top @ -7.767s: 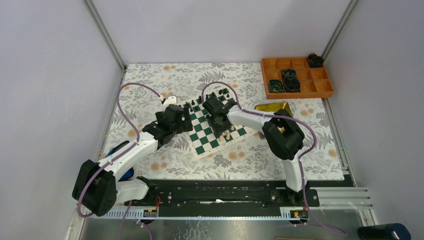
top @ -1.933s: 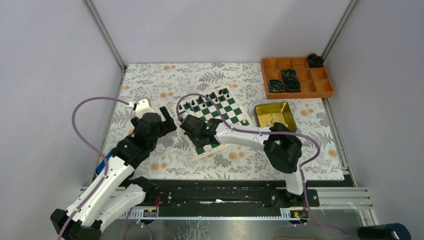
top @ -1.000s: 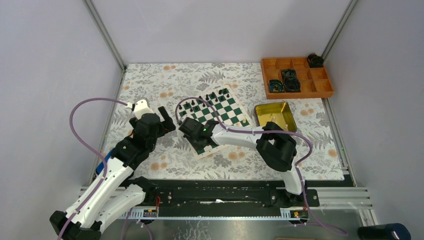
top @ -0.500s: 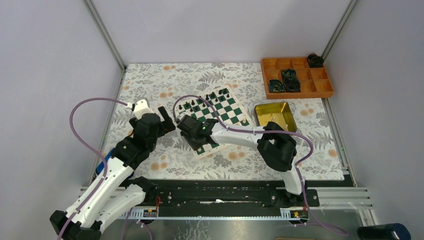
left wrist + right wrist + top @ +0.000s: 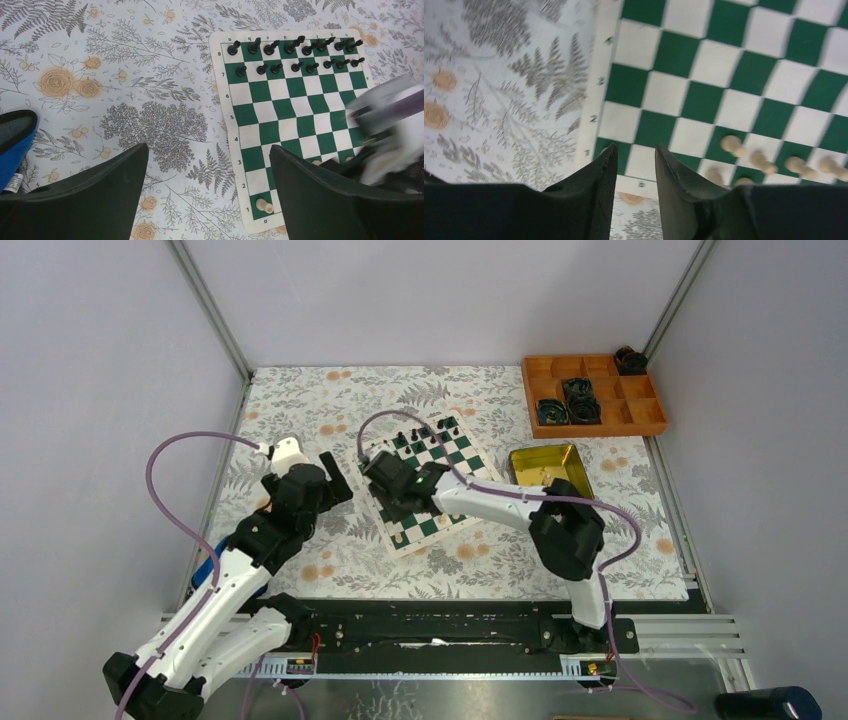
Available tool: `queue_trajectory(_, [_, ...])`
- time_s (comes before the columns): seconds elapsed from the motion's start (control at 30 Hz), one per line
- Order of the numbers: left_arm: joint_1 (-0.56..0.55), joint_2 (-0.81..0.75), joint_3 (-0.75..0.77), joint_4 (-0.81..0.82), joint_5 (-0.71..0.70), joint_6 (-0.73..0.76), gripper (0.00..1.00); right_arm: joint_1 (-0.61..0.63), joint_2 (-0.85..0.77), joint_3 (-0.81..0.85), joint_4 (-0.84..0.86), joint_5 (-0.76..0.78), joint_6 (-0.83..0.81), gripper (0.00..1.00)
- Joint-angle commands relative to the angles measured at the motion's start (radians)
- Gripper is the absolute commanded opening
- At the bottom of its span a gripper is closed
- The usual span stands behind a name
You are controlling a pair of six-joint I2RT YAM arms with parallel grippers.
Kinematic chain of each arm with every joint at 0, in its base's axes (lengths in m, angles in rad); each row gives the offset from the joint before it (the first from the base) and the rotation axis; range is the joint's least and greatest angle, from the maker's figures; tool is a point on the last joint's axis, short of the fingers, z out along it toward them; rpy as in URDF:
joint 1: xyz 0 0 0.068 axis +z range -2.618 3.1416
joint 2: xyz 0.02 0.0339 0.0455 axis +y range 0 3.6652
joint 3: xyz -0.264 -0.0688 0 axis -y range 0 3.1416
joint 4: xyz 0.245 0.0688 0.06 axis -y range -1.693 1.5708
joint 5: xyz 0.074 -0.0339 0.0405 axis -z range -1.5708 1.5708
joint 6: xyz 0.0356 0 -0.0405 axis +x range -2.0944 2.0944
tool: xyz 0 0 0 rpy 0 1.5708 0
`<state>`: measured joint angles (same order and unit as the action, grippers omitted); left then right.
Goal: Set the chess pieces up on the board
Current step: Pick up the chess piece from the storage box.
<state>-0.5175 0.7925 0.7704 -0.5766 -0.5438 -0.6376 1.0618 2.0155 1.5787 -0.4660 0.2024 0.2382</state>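
The green-and-white board (image 5: 455, 455) lies tilted on the flowered tablecloth. Black chess pieces (image 5: 292, 49) stand in its two far rows. Cream pieces (image 5: 729, 144) stand along the near rows, and one cream piece (image 5: 263, 205) stands on the near left corner square. My right gripper (image 5: 388, 502) hovers over the board's left half. Its fingers (image 5: 636, 150) stand a little apart with nothing between them. My left gripper (image 5: 335, 478) is wide open (image 5: 207, 165) and empty over the cloth, just left of the board.
A gold tin (image 5: 545, 468) sits right of the board. An orange compartment tray (image 5: 595, 395) with black coiled cables stands at the back right. A blue object (image 5: 15, 145) lies at the left near my left arm. The right arm lies across the board's near right part.
My right gripper has pulled back from the board's near left corner toward the board's middle. The left arm has moved up and to the left.
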Motion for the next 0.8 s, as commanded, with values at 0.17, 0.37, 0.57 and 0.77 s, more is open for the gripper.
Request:
queue_trajectory(0.17, [-0.006,0.072,0.028,0.099,-0.008,0.045,0.99,-0.235,-0.236,-0.033,-0.006,0.173,0.017,0.45])
queue_trajectory(0.37, [-0.006,0.127,0.034,0.141,0.02,0.066,0.99,-0.431,-0.351,-0.123,-0.016,0.265,0.078,0.45])
queue_trajectory(0.57, [-0.006,0.161,0.031,0.167,0.037,0.075,0.99,-0.617,-0.381,-0.2,-0.027,0.258,0.121,0.44])
queue_trajectory(0.77, [-0.006,0.18,0.025,0.184,0.049,0.073,0.99,-0.742,-0.375,-0.282,-0.017,0.211,0.142,0.44])
